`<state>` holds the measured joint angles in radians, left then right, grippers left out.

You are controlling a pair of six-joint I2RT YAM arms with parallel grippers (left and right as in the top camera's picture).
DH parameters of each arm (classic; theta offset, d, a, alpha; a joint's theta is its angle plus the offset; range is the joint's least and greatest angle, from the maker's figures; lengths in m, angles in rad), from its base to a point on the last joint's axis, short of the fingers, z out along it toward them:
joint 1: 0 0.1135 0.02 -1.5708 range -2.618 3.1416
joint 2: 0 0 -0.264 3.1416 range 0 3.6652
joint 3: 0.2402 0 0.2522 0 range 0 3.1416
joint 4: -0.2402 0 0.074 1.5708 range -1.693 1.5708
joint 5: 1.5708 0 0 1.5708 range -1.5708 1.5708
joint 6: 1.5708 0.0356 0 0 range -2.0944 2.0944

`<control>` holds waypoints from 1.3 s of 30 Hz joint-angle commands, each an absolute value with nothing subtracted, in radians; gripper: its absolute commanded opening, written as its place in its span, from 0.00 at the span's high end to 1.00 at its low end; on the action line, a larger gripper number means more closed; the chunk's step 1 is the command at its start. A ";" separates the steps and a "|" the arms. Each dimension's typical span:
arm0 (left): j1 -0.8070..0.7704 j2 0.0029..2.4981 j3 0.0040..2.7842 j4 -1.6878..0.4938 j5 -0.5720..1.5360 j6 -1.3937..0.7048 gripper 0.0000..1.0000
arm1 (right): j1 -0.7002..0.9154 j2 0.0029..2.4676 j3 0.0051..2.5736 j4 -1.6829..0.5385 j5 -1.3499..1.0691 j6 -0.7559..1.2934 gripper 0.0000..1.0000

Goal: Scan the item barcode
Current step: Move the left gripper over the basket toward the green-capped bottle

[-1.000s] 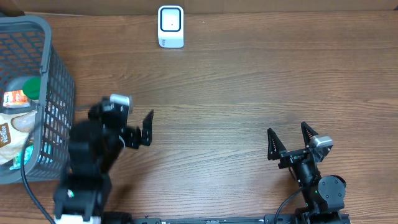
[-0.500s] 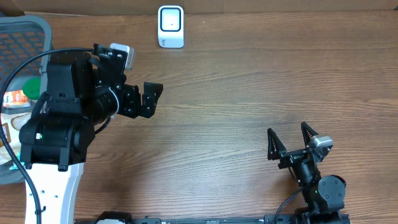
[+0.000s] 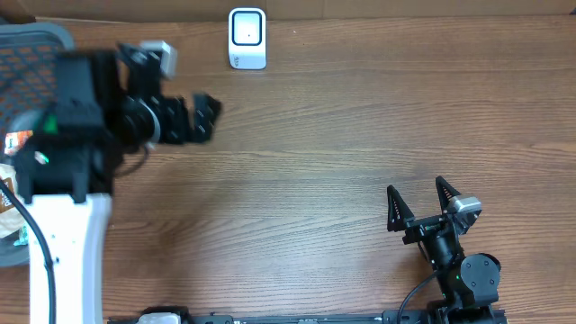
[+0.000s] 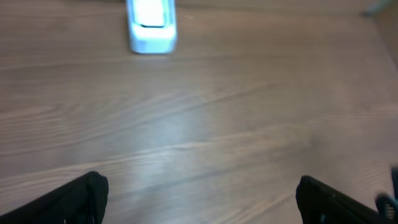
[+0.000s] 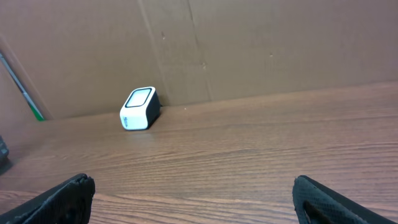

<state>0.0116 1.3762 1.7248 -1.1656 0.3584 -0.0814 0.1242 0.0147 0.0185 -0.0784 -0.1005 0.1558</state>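
Overhead, the left tool is seen raised above the left part of the wooden counter, its image slightly blurred. Its two black fingers are spread wide and nothing is held between them. In the left wrist view the same fingers are seen at the two lower corners, with only bare wood between them, so the left tool is shown open and empty.

The right tool is found near the front right of the counter, well apart from everything else. Its fingers are likewise spread wide, nothing is gripped, and in the right wrist view only the fingertips are caught at the bottom corners.

A white scanner is stood at the back edge of the counter, just in front of a brown cardboard wall. It is also picked up at the top of the left wrist view and, further off, in the right wrist view.

A grey mesh basket is placed at the far left. Packaged items are glimpsed inside it, but they are largely covered by the left arm, and no barcode can be made out.
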 commanded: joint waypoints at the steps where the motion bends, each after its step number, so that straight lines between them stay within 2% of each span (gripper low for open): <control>1: 0.107 1.492 1.946 -1.235 0.295 -0.121 0.00 | 0.117 0.003 0.008 -0.074 -0.099 0.155 0.00; 7: 0.271 1.669 2.256 -1.353 0.111 -0.167 0.00 | 0.117 0.003 0.008 -0.074 -0.099 0.155 0.00; 13: 0.414 1.727 2.271 -1.358 -0.061 -0.228 0.00 | 0.117 0.003 0.008 -0.074 -0.099 0.155 0.00; 21: 0.555 1.826 2.192 -1.365 -0.062 -0.278 0.00 | 0.117 0.003 0.008 -0.074 -0.099 0.155 0.00; 26: 0.617 1.872 2.076 -1.283 -0.032 -0.249 0.00 | 0.117 0.003 0.008 -0.074 -0.099 0.155 0.00; 39: 0.625 1.978 1.866 -1.019 0.045 -0.076 0.00 | 0.117 0.003 0.008 -0.074 -0.099 0.155 0.00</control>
